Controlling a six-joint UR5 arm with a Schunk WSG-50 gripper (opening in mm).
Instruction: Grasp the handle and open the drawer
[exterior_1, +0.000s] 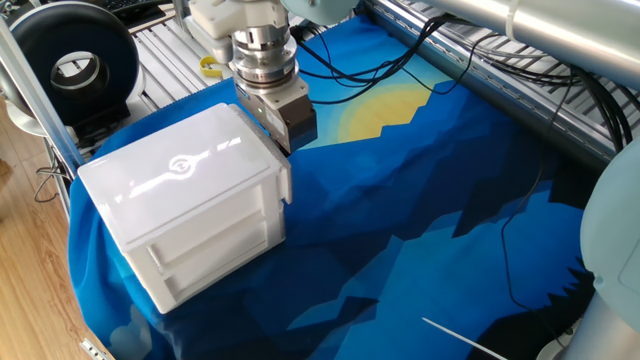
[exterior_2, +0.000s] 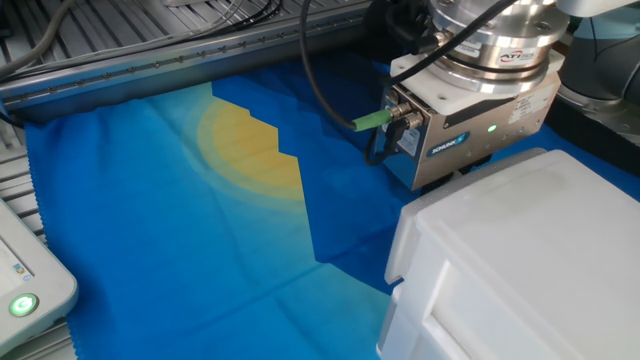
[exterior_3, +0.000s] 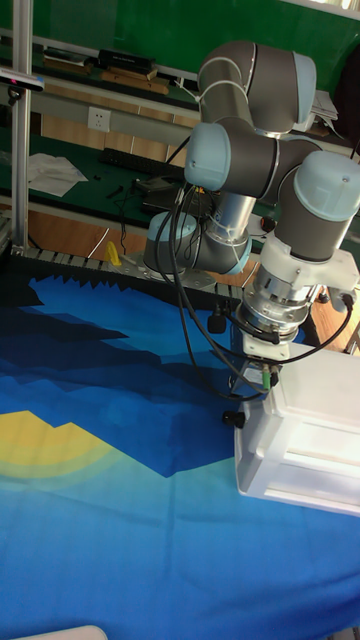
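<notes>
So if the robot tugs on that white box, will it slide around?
Probably. The white cabinet looks like light, glossy plastic, and it sits loose on a wrinkly blue cloth, so a pull may drag it along. The tool is tucked behind it, fingers partly hidden.

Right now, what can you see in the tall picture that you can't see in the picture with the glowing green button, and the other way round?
Only the tall fixed view shows the whole grey and light-blue arm, the green wall behind it, and a small black knob-like part beside the cabinet's corner.

Only the other fixed view shows the glowing green button on a pale device at the left edge, and the small green light on the gripper's body.

Both show the white cabinet, the gripper right beside it with its fingers partly hidden, and the blue cloth with its yellow patch.
</notes>
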